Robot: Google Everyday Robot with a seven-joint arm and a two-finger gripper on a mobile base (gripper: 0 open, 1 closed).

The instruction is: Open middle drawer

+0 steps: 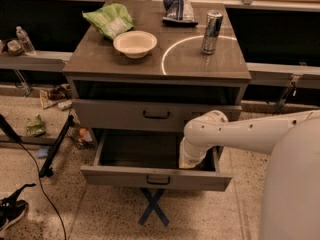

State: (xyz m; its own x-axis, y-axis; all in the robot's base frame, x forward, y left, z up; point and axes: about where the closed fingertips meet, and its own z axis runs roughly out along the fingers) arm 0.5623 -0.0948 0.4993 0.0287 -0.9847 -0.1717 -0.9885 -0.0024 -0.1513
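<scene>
While the robot's white arm (250,131) reaches in from the right of the cabinet (200,69), its long forearm runs nearly level across the cabinet's lower right front, then bends sharply at a rounded wrist joint and points straight down. That downward end carries the gripper (189,159) into the right front part of the lower drawer (120,176), which stands well out from the cabinet's base. The gripper is sunk behind that drawer's front panel, so I cannot tell whether it has hold of anything. The middle drawer (110,115) sits just above, under a dark slot below the cabinet's top, and its front looks pushed in; the arm's wrist passes in front of its right end. On the cabinet's top, a crumpled green bag (110,20) lies at the back left, a pale bowl (135,43) just in front of it, a blue bag (178,9) at the back centre, and an upright can (212,25) toward the right. A small dark loop handle (156,115) sits at the middle drawer's centre, untouched.
</scene>
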